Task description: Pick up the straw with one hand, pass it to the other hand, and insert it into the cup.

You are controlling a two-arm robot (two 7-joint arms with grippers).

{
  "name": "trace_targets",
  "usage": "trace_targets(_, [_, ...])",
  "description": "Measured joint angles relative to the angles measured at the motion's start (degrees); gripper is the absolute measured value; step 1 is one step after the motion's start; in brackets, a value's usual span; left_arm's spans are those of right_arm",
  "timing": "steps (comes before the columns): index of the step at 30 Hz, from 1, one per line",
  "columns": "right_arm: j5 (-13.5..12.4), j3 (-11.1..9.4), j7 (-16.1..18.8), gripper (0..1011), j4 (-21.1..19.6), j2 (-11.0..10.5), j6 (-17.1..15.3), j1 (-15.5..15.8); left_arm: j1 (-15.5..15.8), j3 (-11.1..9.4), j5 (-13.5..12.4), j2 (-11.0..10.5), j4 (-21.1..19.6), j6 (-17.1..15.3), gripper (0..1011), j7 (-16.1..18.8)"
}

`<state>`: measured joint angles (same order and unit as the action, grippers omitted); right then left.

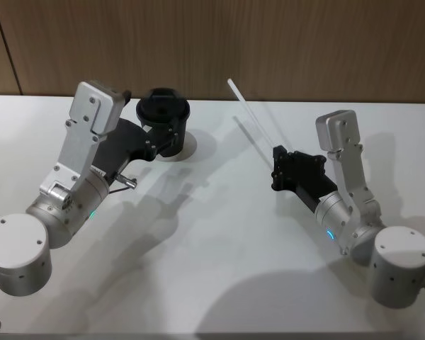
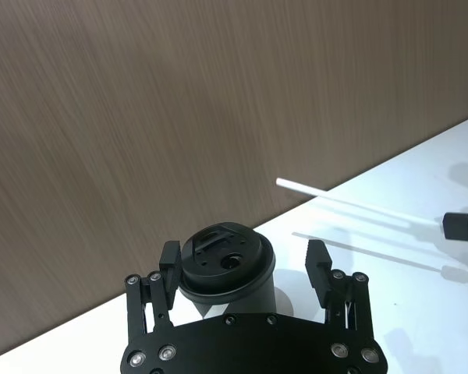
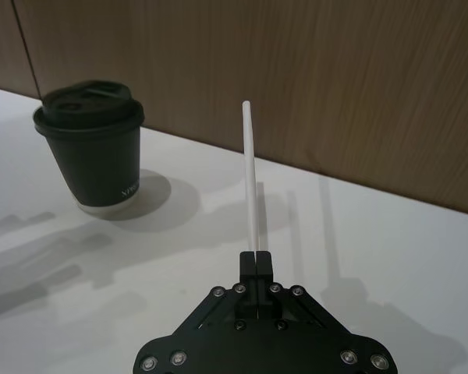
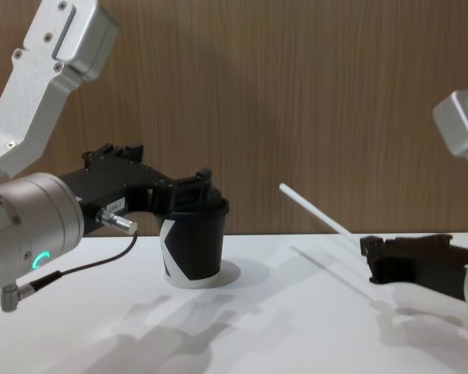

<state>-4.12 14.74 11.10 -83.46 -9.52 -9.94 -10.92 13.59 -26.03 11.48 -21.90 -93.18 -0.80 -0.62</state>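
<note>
Two grippers were over the white table (image 1: 219, 269) as I watched remotely. My right gripper (image 3: 255, 261), on the table's right side, had its fingers pinched together on the lower end of the straw (image 3: 252, 179). The straw was held clear of the table. Its long axis slanted up and away from the robot, and its free tip aimed at the wooden wall (image 1: 269, 42) and leaned toward the cup's side. The cup (image 4: 191, 245) stood upright at the back left, lid on, well apart from the straw. My left gripper (image 2: 244, 263) reached around it, fingers spread wide, one on each side of the lid. I could not tell whether they touched it.
</note>
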Motion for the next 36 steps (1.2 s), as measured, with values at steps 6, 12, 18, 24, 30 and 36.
trace_targets(6, [-0.46, -0.04, 2.11, 6, -2.27, -1.24, 4.33, 1.08, 0.00, 0.00, 0.00, 0.00, 0.00, 0.00, 999, 0.00])
trace_targets(12, [-1.54, -0.13, 3.94, 6, -3.93, -2.24, 7.98, 1.87, 0.00, 0.00, 0.00, 0.00, 0.00, 0.00, 1000, 0.00])
trace_targets(18, [-3.43, -0.42, 6.47, 6, -5.61, -3.44, 12.38, 2.72, 0.00, 0.00, 0.00, 0.00, 0.00, 0.00, 1000, 0.00])
trace_targets(24, [-5.71, -0.89, 9.05, 6, -7.08, -4.57, 16.44, 3.43, 0.00, 0.00, 0.00, 0.00, 0.00, 0.00, 1000, 0.00])
trace_targets(30, [-8.40, -1.40, 11.61, 6, -8.69, -5.61, 20.20, 4.07, 0.00, 0.00, 0.00, 0.00, 0.00, 0.00, 1000, 0.00])
trace_targets(36, [-10.40, -1.80, 13.37, 6, -10.02, -6.35, 22.61, 4.50, 0.00, 0.00, 0.00, 0.00, 0.00, 0.00, 1000, 0.00])
